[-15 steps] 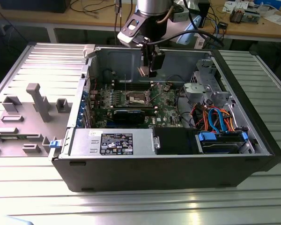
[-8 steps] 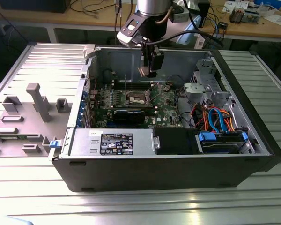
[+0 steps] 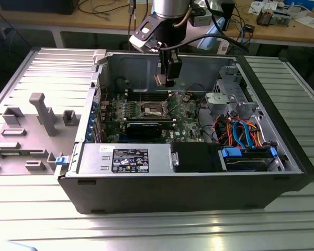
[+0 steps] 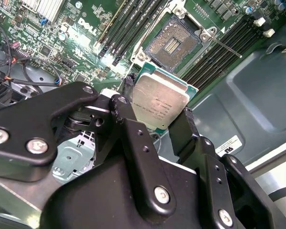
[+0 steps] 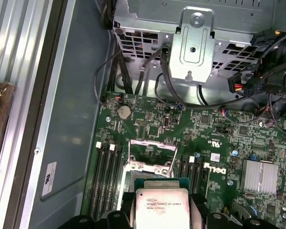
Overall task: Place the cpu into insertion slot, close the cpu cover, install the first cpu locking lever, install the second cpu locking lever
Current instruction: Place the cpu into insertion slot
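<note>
cpu [image 4: 159, 102] 1 | insertion slot [image 4: 172, 44] 1 | power supply [image 3: 125, 158] 1 | coin cell [image 5: 125, 112] 1

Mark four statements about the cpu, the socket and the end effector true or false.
1. The end effector clamps the cpu between its two fingers. True.
2. The cpu sits in the insertion slot. False: it is held in the air, apart from the slot, which is empty.
3. The insertion slot's dark centre lies uncovered in both wrist views. True.
4. A side panel closes the computer case. False: the case lies open and the green board inside shows in the exterior view.
</note>
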Tool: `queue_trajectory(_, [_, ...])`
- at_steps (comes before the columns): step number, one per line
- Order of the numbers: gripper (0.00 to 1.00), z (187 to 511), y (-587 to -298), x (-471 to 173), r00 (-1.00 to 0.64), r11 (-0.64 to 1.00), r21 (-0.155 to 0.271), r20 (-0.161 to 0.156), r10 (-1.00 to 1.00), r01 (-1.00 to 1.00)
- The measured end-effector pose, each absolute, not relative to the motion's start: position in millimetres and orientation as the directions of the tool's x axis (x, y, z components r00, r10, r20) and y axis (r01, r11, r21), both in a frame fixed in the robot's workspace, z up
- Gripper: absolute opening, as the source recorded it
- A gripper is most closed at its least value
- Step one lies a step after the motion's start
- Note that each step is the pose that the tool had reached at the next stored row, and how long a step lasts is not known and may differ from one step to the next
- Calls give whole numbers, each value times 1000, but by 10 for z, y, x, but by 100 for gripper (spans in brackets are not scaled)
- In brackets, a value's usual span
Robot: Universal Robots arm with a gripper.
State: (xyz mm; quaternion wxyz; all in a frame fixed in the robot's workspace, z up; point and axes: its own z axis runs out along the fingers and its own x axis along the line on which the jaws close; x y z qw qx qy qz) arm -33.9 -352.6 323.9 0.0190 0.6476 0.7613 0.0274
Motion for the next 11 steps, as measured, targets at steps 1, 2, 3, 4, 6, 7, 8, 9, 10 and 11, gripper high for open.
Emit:
queue_trajectory(1, [55,3240,-3526,-339,-160,160,66,7,987,985])
queue_trajectory(2, [55,3239,-3526,-339,-160,160,66,7,987,985])
queue_trajectory(3, [55,3239,-3526,-339,-160,160,66,7,987,985])
queue_trajectory(4, [55,3239,-3526,-339,-160,160,66,7,987,985])
queue_trajectory(6, [55,3239,-3526,-339,-160,159,66,7,987,985])
queue_trajectory(7, [55,3239,-3526,-339,-159,158,66,7,987,985])
queue_trajectory(8, [55,3239,-3526,-339,-157,156,66,7,988,985])
queue_trajectory(9, [55,3238,-3526,-339,-151,151,66,7,988,986])
queue_trajectory(10, [55,3237,-3526,-339,-139,138,66,7,990,988])
queue_trajectory(11, [55,3236,-3526,-339,-124,123,66,7,992,990])
